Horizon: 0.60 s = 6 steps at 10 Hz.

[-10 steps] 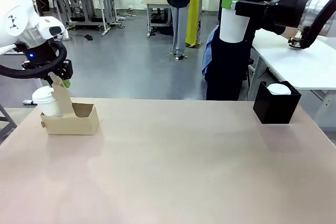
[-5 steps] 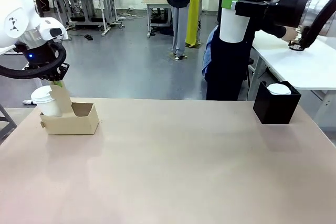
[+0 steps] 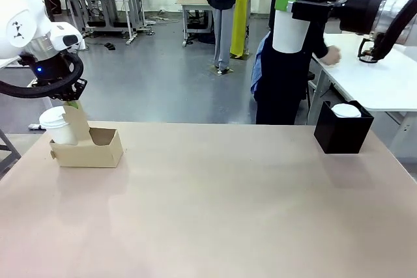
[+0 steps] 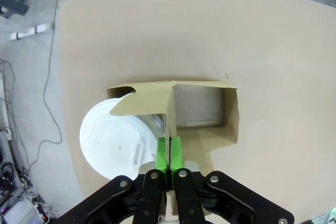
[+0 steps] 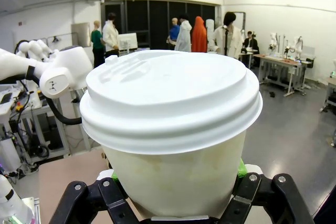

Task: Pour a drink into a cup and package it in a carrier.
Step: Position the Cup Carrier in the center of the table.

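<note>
Holding a tall white paper cup [image 3: 292,27] high above the far right of the pale beige table [image 3: 228,213], the right gripper [image 3: 290,8] is clamped round the cup's wall in the front view. The cup is upright, its long axis vertical. The small brown cardboard carrier [image 3: 98,151] sits near the table's left edge, well apart from that cup, down and across to the left. The left gripper [image 3: 73,103] is pinched together on the carrier's upright handle tab [image 3: 77,122]. A second white lidded cup [image 3: 55,125] already fills the slot on the outer side of the tab. The empty slot [image 3: 103,137] faces the middle of the table, so I judge the right arm the one to bring its cup there. A black square box [image 3: 342,136] with a white lid lying in its top stands at the far right, below the raised cup. A person in dark clothes [image 3: 283,89] stands just beyond the far edge.

In the left wrist view, the green pads [image 4: 175,150] meet on the thin tab, with no gap beyond the cardboard. The second white lidded cup [image 4: 113,140] lies on one side of the tab and the empty slot [image 4: 202,111] on the other. The tab and this gripper stand right beside the free slot, the likeliest thing to get in the way of a descent.

In the right wrist view, the white paper cup [image 5: 173,108] shows its plastic lid pressed on, with the black fingers [image 5: 105,195] gripping both sides of the wall.
</note>
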{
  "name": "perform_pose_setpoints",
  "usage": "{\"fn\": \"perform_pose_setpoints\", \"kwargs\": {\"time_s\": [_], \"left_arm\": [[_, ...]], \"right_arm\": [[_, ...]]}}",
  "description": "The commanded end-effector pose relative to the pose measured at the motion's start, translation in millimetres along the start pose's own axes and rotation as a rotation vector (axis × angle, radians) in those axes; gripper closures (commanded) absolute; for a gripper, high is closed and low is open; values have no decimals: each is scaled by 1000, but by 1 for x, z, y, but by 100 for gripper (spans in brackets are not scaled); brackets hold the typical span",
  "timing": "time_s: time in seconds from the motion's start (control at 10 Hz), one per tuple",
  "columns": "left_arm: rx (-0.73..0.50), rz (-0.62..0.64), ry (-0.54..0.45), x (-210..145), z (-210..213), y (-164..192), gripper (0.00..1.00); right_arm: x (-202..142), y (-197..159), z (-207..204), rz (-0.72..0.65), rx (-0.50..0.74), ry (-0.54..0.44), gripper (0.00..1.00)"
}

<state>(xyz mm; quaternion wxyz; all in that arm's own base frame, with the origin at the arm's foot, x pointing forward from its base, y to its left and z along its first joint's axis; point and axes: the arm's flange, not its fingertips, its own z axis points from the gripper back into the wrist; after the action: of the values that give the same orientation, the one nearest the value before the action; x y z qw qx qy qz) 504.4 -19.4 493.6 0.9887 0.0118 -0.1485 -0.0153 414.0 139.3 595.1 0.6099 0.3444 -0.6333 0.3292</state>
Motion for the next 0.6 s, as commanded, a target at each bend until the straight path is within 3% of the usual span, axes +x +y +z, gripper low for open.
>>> {"fn": "perform_pose_setpoints", "kwargs": {"time_s": [0.0, 0.3, 0.5], "left_arm": [[-31, 42, -36, -3, 12, -3, 98], [-9, 62, -69, -13, 87, -26, 98], [-12, 86, -77, -27, 130, -68, 98]], "right_arm": [[2, 0, -2, 1, 2, -21, 20], [2, 0, -2, 1, 2, -21, 20], [2, 0, -2, 1, 2, -21, 20]]}}
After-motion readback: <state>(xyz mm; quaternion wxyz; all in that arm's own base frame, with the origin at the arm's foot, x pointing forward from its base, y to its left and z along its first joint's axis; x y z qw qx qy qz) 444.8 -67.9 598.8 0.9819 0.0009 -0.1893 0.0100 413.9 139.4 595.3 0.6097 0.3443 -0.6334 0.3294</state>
